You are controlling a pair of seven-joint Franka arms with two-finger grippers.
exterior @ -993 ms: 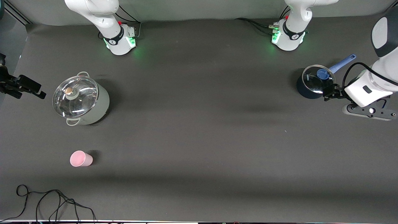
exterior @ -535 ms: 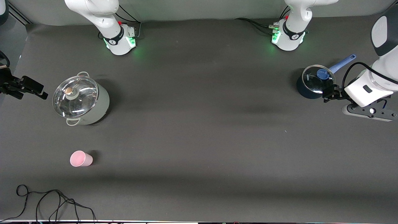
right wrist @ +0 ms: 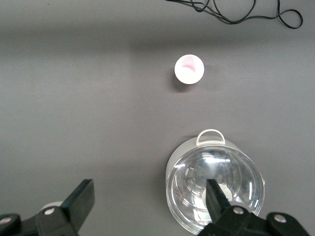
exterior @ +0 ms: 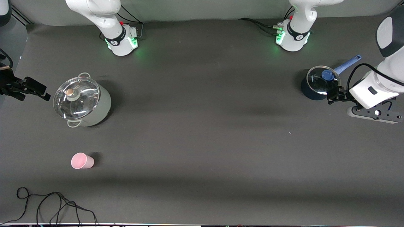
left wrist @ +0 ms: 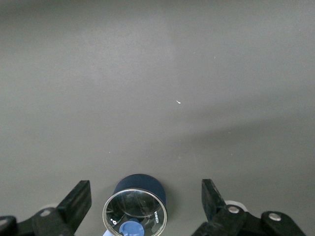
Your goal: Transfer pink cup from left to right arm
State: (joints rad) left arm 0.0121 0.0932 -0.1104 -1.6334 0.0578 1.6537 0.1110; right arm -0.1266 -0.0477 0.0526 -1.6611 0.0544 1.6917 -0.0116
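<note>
Pink cup [exterior: 82,161] stands well apart from both hands. Left hand [exterior: 335,95] open, empty, beside blue pot [exterior: 318,83]; right hand [exterior: 30,88] likewise, waiting. Risk: the long reach tips the cup.

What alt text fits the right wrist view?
The open right claw hangs above a lidded pot on a dark table. A pink cup stands upright, apart from the pot, with a black cable on the table close to it.
</note>
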